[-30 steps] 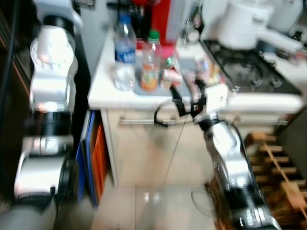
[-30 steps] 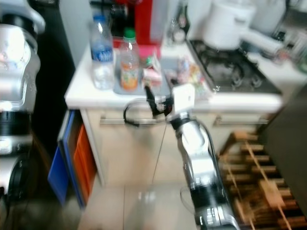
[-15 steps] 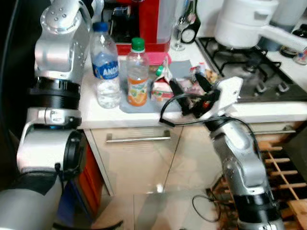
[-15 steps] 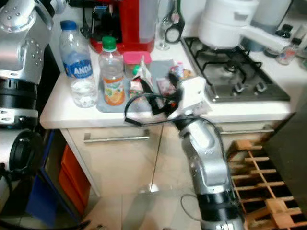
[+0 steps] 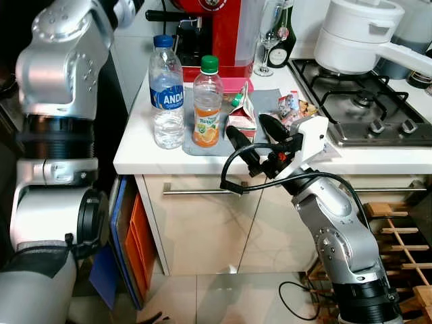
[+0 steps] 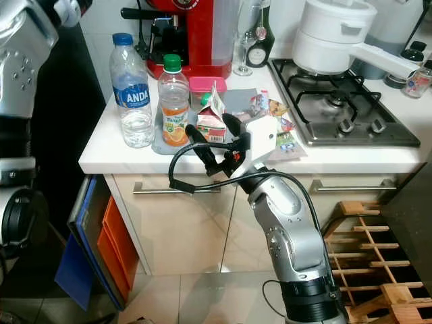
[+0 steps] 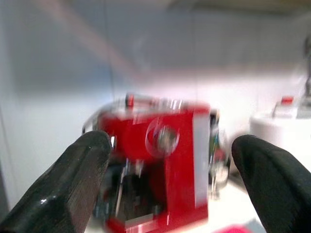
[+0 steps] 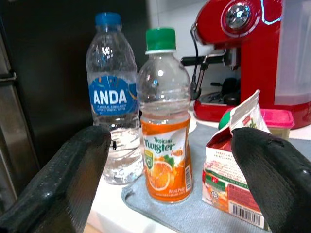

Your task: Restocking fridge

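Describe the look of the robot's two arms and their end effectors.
Both arms are silver metal shells joined by black ring joints. The right arm has a white block at the wrist, with a black cable looping from it and a small red part. The right end effector has two long, rounded black fingers. The left end effector has the same matte black fingers.
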You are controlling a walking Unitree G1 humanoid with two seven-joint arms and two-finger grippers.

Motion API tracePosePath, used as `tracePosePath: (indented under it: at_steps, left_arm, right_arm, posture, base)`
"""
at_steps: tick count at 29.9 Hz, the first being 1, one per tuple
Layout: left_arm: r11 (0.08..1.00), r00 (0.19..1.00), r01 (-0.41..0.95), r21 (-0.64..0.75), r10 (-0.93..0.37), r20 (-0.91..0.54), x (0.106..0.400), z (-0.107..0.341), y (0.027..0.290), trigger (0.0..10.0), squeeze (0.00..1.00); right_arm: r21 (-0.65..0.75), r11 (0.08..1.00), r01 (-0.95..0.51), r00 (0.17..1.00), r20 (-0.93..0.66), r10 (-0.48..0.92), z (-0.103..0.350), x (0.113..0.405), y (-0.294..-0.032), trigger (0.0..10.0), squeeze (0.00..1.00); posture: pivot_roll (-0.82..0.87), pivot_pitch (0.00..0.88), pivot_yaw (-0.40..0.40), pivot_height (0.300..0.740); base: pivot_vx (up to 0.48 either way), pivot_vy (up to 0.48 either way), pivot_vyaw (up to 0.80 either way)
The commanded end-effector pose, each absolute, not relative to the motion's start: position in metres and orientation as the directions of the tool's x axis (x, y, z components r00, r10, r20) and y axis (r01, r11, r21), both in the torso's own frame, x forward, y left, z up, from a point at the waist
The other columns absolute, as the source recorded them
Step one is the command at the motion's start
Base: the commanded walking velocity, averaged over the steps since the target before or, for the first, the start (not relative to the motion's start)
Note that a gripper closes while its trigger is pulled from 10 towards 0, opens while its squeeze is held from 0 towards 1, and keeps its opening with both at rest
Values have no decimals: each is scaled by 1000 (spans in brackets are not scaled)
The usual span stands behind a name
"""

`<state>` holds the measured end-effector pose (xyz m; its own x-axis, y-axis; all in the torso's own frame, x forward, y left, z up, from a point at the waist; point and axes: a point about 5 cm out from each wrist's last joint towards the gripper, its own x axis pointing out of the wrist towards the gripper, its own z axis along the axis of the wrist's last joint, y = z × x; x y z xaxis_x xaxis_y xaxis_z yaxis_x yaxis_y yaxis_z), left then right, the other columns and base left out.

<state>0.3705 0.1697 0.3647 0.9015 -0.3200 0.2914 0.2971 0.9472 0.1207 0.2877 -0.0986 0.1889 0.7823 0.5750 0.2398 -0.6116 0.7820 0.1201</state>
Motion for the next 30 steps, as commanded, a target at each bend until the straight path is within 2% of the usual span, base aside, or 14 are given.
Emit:
tracePosePath:
  at_steps: [1,7,14,20,30]
  left_arm:
    - [946,906,300,122,-323,274,368,364,170,10000,0]
    - [937,920,344,56,-348,181,362,339,162,10000,0]
    - [920,904,391,3,-385,188,355,339,156,10000,0]
    - [912,900,410,8,-406,155,352,330,150,10000,0]
    - [903,909,408,138,-416,33,355,299,140,10000,0]
  right_arm:
    - [130,765,-631,769,230,596,188,287,-97,10000,24]
    - [124,743,-658,748,219,626,189,291,-91,10000,16]
    - [125,736,-665,743,210,635,188,293,-90,10000,20]
    - [132,732,-669,741,194,642,183,292,-90,10000,20]
    - [124,728,-675,736,182,652,183,295,-90,10000,20]
  posture:
    - [-31,0,-23,740]
    - [-19,0,-41,740]
    - [-14,0,-52,740]
    - [-23,0,-54,740]
    - [-30,0,-58,740]
  base:
    - [0,0,0]
    - [0,0,0]
    - [0,0,0]
    - [0,0,0]
    - [0,0,0]
